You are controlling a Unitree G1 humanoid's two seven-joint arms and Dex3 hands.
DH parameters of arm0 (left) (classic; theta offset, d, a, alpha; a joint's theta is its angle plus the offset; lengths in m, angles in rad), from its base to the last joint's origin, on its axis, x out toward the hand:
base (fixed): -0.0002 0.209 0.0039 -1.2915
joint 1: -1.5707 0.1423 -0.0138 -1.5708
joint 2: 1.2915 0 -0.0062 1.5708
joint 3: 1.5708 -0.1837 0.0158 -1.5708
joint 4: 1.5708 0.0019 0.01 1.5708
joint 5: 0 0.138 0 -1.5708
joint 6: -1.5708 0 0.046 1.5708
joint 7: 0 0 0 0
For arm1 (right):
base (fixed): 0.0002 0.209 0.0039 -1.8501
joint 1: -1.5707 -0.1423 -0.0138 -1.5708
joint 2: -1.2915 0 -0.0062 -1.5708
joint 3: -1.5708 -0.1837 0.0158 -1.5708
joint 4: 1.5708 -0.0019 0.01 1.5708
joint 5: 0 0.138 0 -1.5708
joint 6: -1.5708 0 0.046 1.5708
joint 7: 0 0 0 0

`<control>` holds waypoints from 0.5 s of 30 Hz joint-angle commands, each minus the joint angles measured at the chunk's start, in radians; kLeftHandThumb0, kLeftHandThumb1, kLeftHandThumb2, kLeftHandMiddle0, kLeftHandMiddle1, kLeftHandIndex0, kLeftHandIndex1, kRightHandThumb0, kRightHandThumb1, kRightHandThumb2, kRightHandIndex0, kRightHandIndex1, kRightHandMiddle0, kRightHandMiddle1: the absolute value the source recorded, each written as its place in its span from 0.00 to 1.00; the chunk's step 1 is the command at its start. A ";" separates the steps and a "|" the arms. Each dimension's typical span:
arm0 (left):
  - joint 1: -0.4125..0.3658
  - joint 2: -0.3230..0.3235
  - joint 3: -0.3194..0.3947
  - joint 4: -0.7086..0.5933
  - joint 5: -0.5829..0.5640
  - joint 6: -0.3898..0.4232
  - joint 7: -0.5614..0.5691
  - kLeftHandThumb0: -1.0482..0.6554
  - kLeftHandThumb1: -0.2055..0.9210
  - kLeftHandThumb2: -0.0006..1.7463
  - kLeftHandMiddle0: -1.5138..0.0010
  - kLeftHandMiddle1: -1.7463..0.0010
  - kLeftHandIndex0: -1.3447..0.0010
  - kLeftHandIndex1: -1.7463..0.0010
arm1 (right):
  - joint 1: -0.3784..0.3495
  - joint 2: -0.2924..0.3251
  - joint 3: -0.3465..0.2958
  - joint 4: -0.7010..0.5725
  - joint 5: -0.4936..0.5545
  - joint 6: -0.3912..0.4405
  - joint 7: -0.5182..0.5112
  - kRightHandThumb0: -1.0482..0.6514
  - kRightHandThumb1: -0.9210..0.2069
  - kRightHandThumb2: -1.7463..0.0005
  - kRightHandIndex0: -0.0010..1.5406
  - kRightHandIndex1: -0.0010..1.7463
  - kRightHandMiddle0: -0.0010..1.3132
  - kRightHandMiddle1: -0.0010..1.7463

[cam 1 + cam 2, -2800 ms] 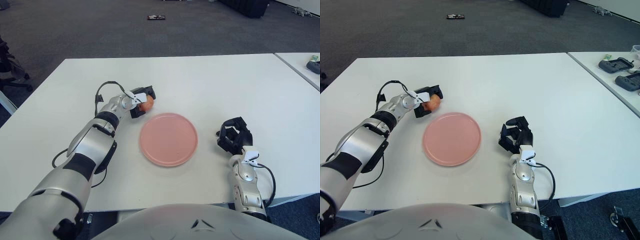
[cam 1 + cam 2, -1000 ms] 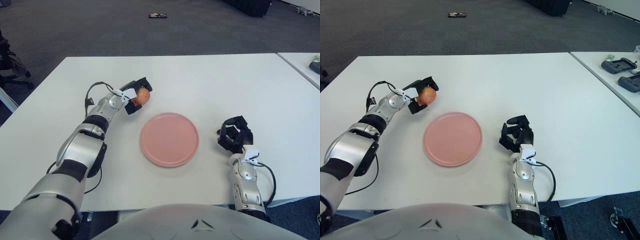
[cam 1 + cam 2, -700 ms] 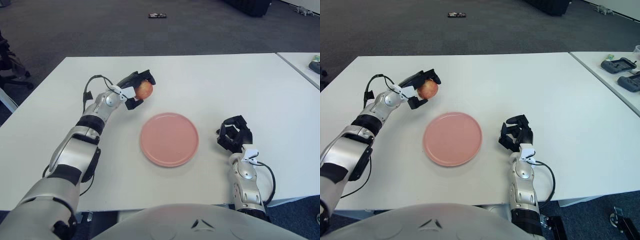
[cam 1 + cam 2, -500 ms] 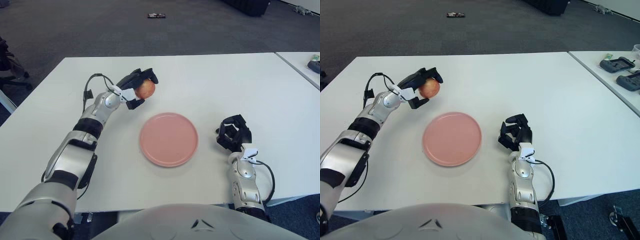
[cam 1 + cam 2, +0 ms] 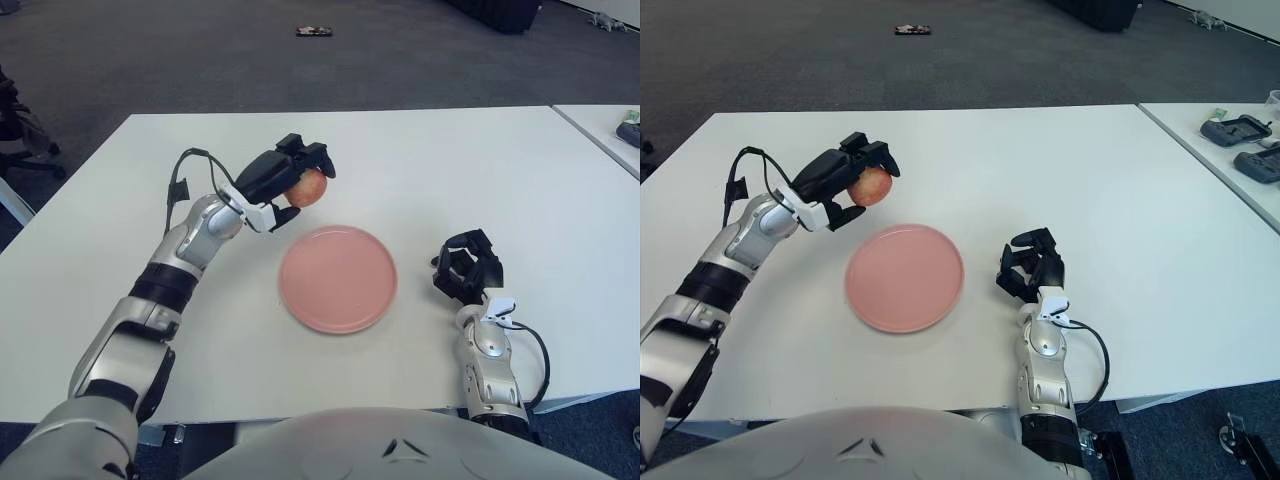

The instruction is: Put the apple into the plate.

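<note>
The right hand (image 5: 467, 272) sits curled and empty (idle) beside the plate (image 5: 338, 278) on the surface (image 5: 430, 170), while the left hand (image 5: 285, 178) grips the apple (image 5: 307, 187) aloft just past the plate's far-left rim, so carry it over the centre, lower, then release.

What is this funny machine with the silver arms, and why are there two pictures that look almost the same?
It is a robot shaped a bit like a person. The two pictures come from two cameras on its head, like two eyes side by side, looking down at a white table. That is why they nearly match. The silver arms are the robot's own. Its left hand is lifted above the table and holds an apple in its black fingers, just beyond a pink plate. The plate has nothing in it yet. Its right hand shows to the right of the plate, fingers curled, holding nothing.
</note>
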 commanded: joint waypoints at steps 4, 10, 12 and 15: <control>0.054 0.017 -0.044 -0.090 -0.021 -0.070 -0.066 0.61 0.10 0.99 0.36 0.09 0.49 0.00 | -0.001 -0.011 0.002 0.009 0.001 0.013 0.007 0.37 0.34 0.40 0.40 0.85 0.33 1.00; 0.099 0.037 -0.064 -0.167 -0.048 -0.081 -0.148 0.61 0.11 0.98 0.36 0.09 0.50 0.00 | 0.001 -0.011 0.006 0.006 -0.006 0.017 0.004 0.38 0.33 0.40 0.40 0.86 0.33 1.00; 0.114 0.045 -0.072 -0.197 -0.058 -0.074 -0.182 0.61 0.12 0.98 0.37 0.09 0.50 0.00 | 0.002 -0.011 0.007 0.005 -0.010 0.018 0.003 0.38 0.33 0.41 0.40 0.86 0.33 1.00; 0.147 0.050 -0.080 -0.242 -0.063 -0.054 -0.221 0.61 0.13 0.97 0.37 0.09 0.51 0.00 | 0.003 -0.010 0.008 0.003 -0.013 0.017 0.000 0.37 0.34 0.40 0.40 0.87 0.33 1.00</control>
